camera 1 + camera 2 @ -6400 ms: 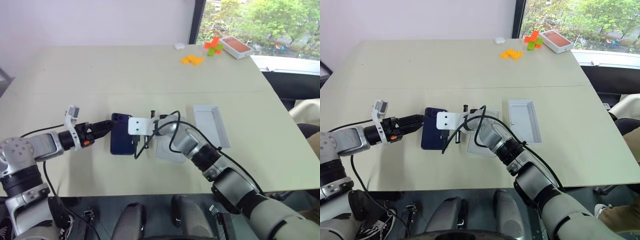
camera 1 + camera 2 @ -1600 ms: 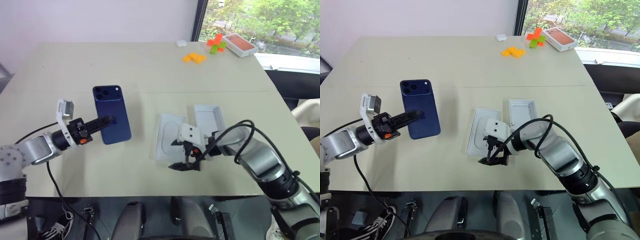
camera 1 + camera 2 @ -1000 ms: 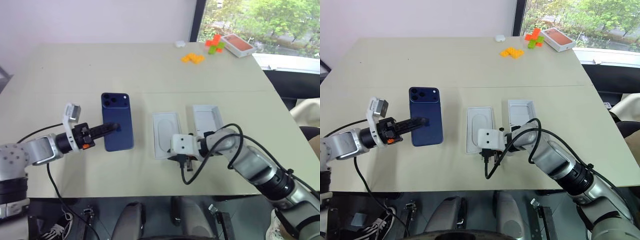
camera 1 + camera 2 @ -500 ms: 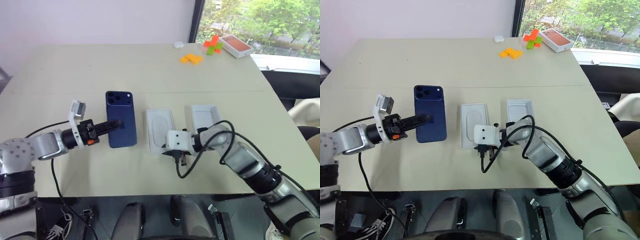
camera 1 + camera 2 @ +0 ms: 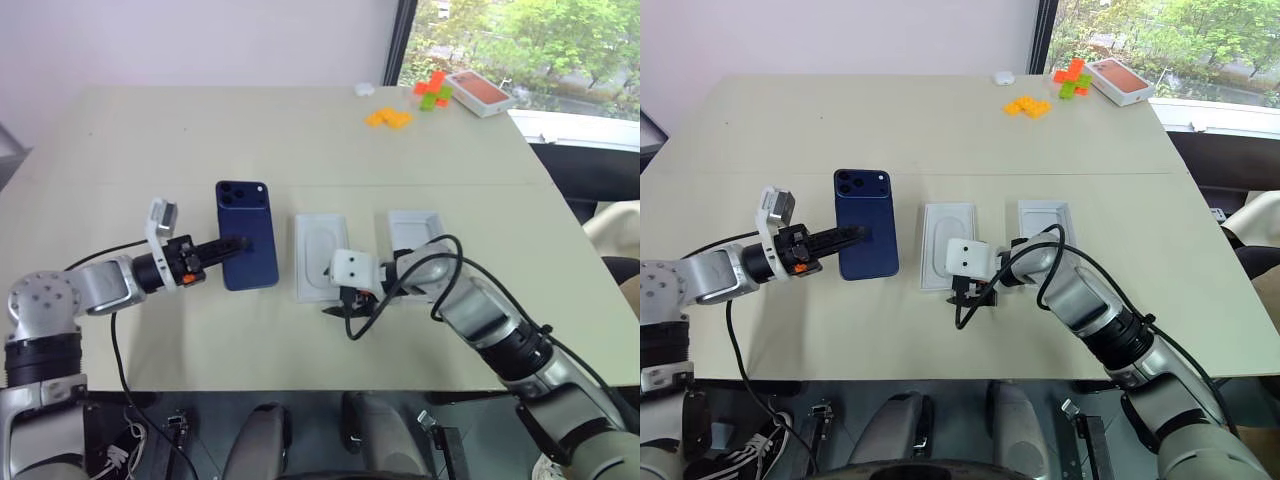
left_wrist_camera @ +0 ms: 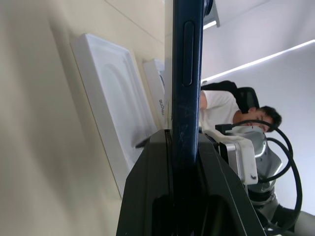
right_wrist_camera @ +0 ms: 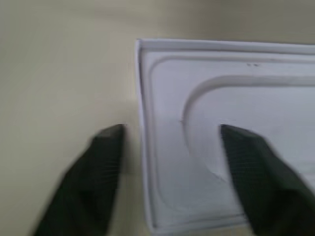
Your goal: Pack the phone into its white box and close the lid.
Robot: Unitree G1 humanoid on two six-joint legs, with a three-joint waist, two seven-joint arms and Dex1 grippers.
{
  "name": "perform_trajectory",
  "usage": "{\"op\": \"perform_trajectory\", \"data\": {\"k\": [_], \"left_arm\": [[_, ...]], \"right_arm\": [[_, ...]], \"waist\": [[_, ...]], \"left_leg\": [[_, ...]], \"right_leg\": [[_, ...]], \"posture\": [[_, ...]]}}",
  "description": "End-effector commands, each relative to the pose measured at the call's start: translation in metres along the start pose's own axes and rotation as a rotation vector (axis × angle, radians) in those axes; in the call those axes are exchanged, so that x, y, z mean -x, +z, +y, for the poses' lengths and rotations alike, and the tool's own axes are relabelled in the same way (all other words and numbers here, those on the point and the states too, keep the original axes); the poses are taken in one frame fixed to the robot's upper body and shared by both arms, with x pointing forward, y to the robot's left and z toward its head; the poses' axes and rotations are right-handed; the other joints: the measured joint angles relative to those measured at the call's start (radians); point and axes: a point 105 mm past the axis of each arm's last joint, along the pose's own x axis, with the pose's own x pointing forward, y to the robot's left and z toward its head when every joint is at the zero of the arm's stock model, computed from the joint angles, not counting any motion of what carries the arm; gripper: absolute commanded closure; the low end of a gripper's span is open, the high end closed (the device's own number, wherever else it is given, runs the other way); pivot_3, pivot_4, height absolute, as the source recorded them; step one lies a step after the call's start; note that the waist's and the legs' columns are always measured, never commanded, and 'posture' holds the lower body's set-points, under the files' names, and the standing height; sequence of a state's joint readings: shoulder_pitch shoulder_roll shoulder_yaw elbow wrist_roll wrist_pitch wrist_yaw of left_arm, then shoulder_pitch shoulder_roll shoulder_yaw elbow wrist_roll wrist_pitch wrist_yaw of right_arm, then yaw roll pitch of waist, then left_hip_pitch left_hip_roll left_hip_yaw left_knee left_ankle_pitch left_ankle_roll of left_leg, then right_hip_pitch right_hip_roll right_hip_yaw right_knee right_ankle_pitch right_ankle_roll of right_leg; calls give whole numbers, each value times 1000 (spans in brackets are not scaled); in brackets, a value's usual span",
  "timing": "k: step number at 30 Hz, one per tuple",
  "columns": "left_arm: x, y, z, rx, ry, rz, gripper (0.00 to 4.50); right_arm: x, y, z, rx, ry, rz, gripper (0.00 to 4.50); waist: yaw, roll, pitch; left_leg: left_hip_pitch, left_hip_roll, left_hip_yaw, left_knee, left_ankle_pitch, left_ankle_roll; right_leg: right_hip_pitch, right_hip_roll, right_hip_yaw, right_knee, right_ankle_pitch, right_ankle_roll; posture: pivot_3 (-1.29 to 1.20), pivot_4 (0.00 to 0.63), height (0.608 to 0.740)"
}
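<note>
- Two arms reach over the pale beige table (image 5: 300, 140); from the lower left the left arm stretches out about level toward centre, its left gripper (image 5: 232, 245) clenched on the slim dark navy-blue smartphone (image 5: 247, 235).
- Held clear of the tabletop at centre left, that phone shows its glossy back and a camera cluster in its upper left corner; in the left wrist view its thin edge (image 6: 186, 78) stands upright between the black fingers (image 6: 147, 196).
- Just right of the phone, the flat white cardboard insert with an oval recess (image 5: 318, 257) lies on the table.
- Small grey lettering shows on a white piece beyond the insert in the left wrist view, too small to read.
- At the insert's near end the right arm bends in from the lower right, its right gripper (image 5: 345, 305) tilted down; in the right wrist view the black fingertips (image 7: 106, 147) are spread apart, one on the bare table, the other over the insert's near corner, holding nothing.
- Right of centre, a shallow white rectangular tray (image 5: 420, 240) lies partly behind the right arm.
- Upper right: yellow-orange blocks (image 5: 386, 118), green and orange blocks (image 5: 432, 90), a small white object (image 5: 362, 89), and a white box with an orange-red top (image 5: 478, 91).
</note>
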State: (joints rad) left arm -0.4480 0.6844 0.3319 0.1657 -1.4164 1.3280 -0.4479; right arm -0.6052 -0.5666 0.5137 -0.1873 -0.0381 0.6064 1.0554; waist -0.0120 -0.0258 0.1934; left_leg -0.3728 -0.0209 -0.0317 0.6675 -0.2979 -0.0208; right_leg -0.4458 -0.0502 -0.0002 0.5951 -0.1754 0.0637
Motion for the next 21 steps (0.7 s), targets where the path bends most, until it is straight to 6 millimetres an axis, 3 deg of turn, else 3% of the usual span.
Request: {"op": "perform_trajectory", "data": {"k": [1, 4, 8, 12, 21], "left_arm": [[-8, 14, -9, -4, -45, -36, 4500], [-21, 11, -18, 16, -98, -2, 4500], [-36, 6, -11, 38, -58, 20, 4500], [-54, -4, -1, 99, -26, 27, 4500], [-78, -21, 7, 150, 22, 53, 4500]], "right_arm": [[15, 23, 3, -89, 66, -119, 727], [34, 32, -4, -151, 84, -189, 727], [54, 31, -11, -187, 74, -240, 727], [81, 38, -32, -235, -14, -399, 727], [83, 30, -36, -198, -81, -405, 727]], "waist": [[2, 0, 0], [1, 0, 0], [1, 0, 0], [0, 0, 0], [1, 0, 0]], "left_leg": [[0, 0, 0, 0, 0, 0], [-1, -1, 0, 0, 0, 0], [-1, -1, 0, 0, 0, 0], [0, -1, 0, 0, 0, 0], [0, -1, 0, 0, 0, 0]], "right_leg": [[0, 0, 0, 0, 0, 0], [0, -1, 0, 0, 0, 1], [0, -2, 0, 0, 1, 1], [0, -2, 0, 0, 1, 1], [0, -1, 0, 1, 1, 1]], "posture": [[0, 150, 740], [0, 150, 740], [0, 150, 740], [0, 150, 740], [0, 150, 740]]}}
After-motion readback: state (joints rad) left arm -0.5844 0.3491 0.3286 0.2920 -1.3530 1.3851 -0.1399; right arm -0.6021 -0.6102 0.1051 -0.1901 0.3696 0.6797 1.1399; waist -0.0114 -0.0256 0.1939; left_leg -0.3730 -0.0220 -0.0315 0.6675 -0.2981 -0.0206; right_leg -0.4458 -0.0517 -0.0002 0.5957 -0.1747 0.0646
